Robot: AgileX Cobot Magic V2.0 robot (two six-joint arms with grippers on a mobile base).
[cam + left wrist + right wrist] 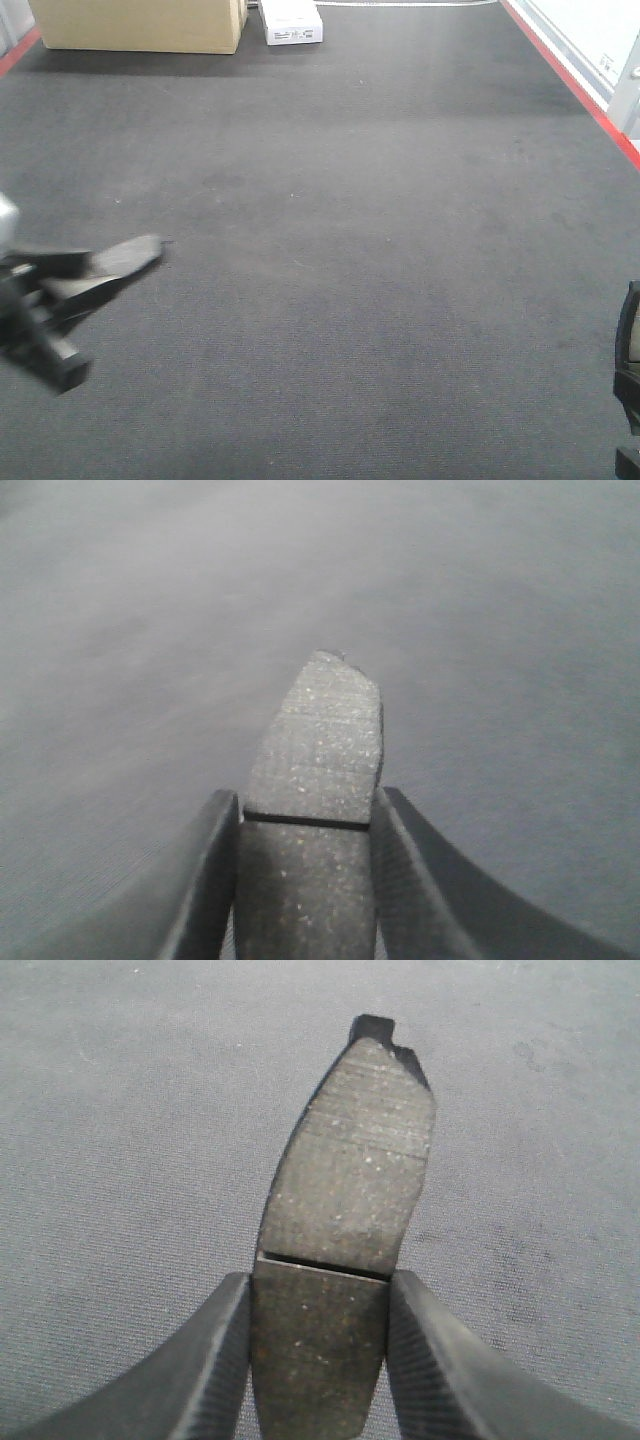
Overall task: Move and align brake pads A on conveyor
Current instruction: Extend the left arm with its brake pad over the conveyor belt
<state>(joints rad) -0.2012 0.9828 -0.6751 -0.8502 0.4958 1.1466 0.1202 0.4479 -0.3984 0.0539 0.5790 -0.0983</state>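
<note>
At the near left, the left hand (305, 815) reaches in high over the bench (350, 200), clamped on a brake pad (130, 255) at its middle groove, pad end jutting far-right. At the near right edge, the right hand (320, 1290) pinches a second brake pad (350, 1180) likewise. Far left stand a cardboard box (140, 25) and a white box (292, 22)

No text, number or brand can be read in any view. The small white cardboard box (291, 22) at the far end of the dark-grey felt-like belt (350, 250) carries dark print on its front face, too small and blurred to make out. A small tag (606, 62) on the pale panel (580, 30) beyond the right red edge strip (575, 85) is equally illegible.
</note>
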